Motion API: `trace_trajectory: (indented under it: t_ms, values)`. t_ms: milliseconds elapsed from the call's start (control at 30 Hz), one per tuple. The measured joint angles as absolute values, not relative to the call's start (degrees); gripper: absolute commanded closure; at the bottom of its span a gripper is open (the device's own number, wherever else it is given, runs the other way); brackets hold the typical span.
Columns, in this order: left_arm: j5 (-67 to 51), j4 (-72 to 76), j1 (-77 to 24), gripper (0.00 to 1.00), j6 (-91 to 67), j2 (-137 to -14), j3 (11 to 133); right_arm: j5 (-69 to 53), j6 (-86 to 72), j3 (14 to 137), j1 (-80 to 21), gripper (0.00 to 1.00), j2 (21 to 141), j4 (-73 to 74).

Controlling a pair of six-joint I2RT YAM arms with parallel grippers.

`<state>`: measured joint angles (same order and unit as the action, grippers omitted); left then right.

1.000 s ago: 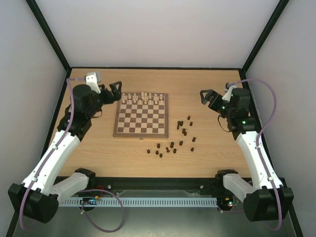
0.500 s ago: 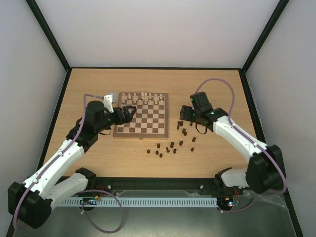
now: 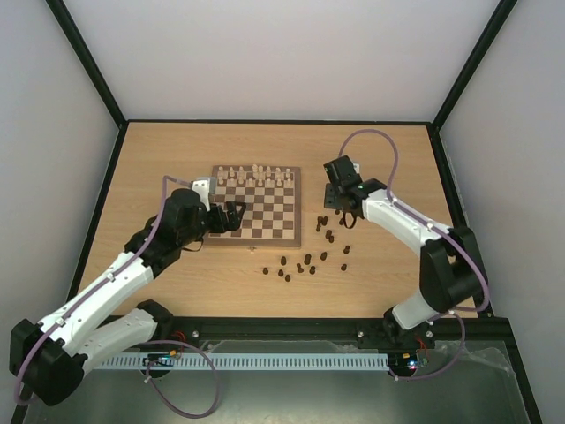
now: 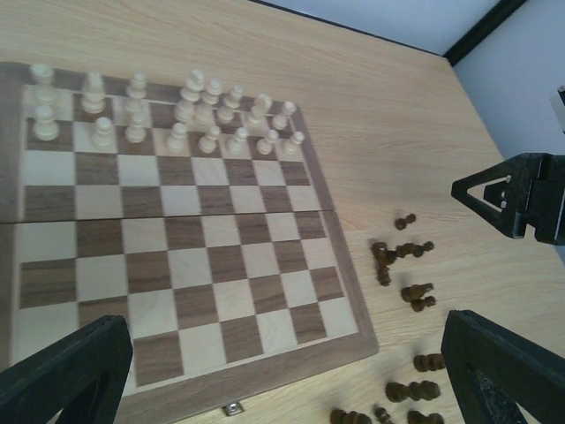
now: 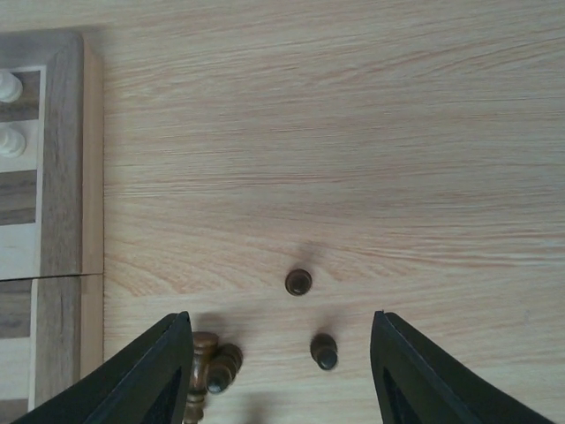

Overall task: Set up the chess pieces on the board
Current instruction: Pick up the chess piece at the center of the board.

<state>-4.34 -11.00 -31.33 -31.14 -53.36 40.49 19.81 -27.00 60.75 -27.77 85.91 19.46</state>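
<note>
Seen from above, a square wooden chessboard [image 3: 254, 207] with dark brown and cream checks and a brown border lies on a light wood tabletop [image 3: 177, 159]. Small cream-white chessmen [image 3: 256, 175] fill its two far rows. The rest of the board shows only bare squares, including the two near rows.

None of the tiny dark brown wooden chessmen [image 3: 309, 261] has reached the board yet. They lie scattered on the tabletop, just beyond its right edge and in front of its near right corner. Several lie on their sides. The dark side's setup appears not to have begun.

The left gripper [image 3: 234, 215] hovers over the board's near left part, its fingers spread wide and empty. The right gripper [image 3: 334, 199] hangs over the dark pieces nearest the board's right edge. Its fingers are parted and hold nothing, with two loose pieces on the wood between them.

The left gripper hides part of the board's near left squares from above. One dark piece beside the right gripper's finger is cut off by the wrist view's bottom edge. The pieces are too small to count exactly.
</note>
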Motion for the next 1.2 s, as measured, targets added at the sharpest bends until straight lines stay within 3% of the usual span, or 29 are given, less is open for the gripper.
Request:
trace_trajectory:
  t_ms: [233, 567, 1200]
  values:
    - [2.2, -14.8, -31.5, 0.01, -31.4, -51.9, 40.0, 18.0, -26.1, 65.6, -27.8, 0.45, 94.7, 21.3]
    - [1.7, -15.5, -31.6, 0.01, -31.6, -51.3, 37.4, 15.9, -24.4, 72.8, -26.9, 0.53, 100.0, 26.7]
    - [1.5, -14.7, -31.9, 0.01, -31.4, -52.6, 37.2, 9.4, -21.7, 71.5, -21.4, 0.65, 105.3, 28.0]
